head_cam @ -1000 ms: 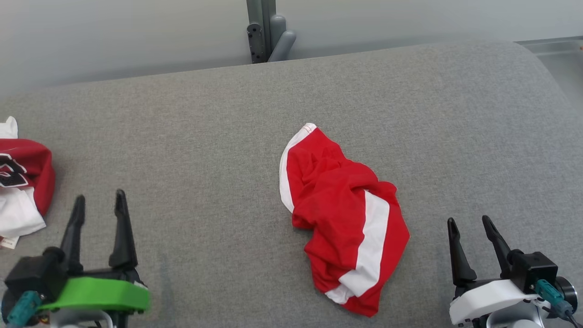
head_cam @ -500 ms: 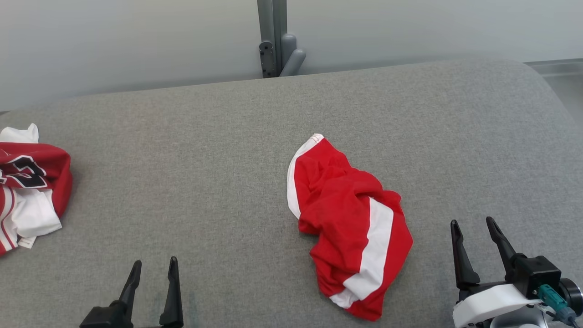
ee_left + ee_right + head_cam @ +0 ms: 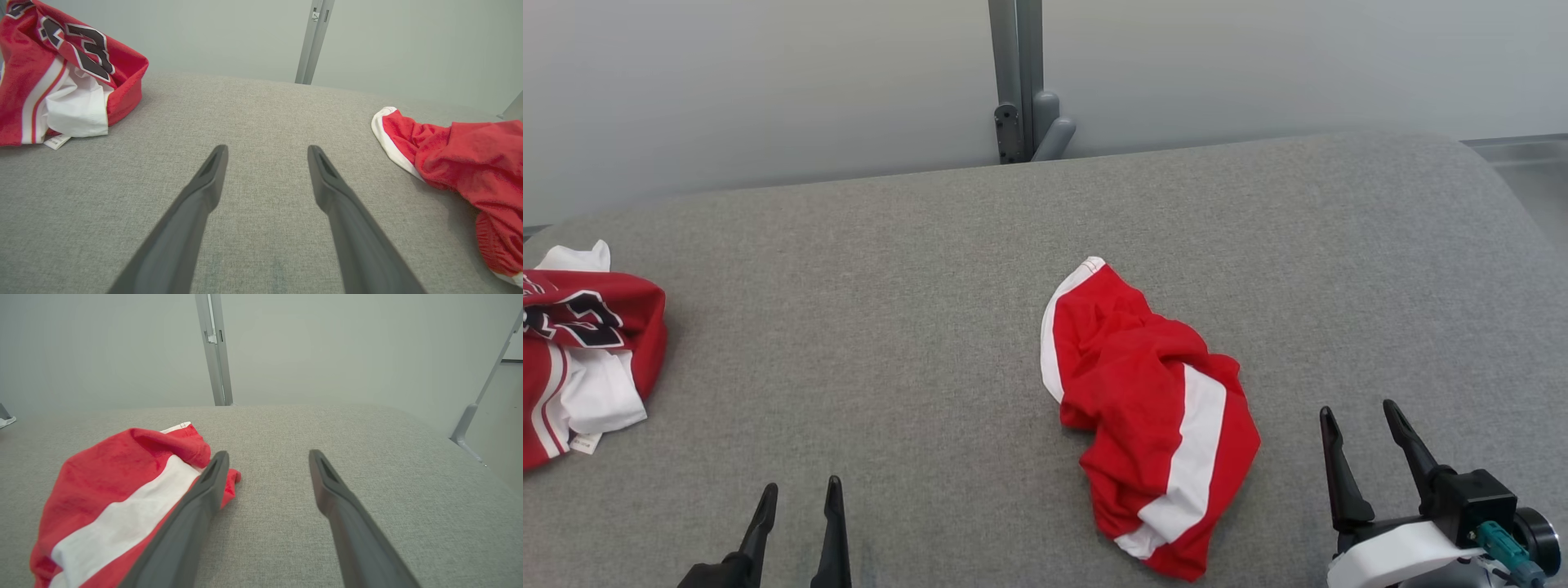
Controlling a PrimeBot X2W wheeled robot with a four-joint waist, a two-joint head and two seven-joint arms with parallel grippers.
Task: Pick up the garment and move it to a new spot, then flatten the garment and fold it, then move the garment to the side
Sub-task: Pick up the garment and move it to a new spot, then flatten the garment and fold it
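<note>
Not started: left gripper (image 3: 801, 484) and right gripper (image 3: 1358, 407) both spread wide, empty, low at near edge; red-and-white shorts (image 3: 1152, 408) crumpled on grey padded top (image 3: 890, 286) near right gripper, untouched, so pick, move, flatten, fold, shift aside all pending; numbered red jersey (image 3: 588, 359) bunched far left, well clear; grey post (image 3: 1017, 82) behind, nothing blocking.

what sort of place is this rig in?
Probably a lab or test bay: grey fabric-covered table, bare pale wall panels with a grey metal post, and a crumpled red-and-white garment plus a numbered red jersey laid out.
</note>
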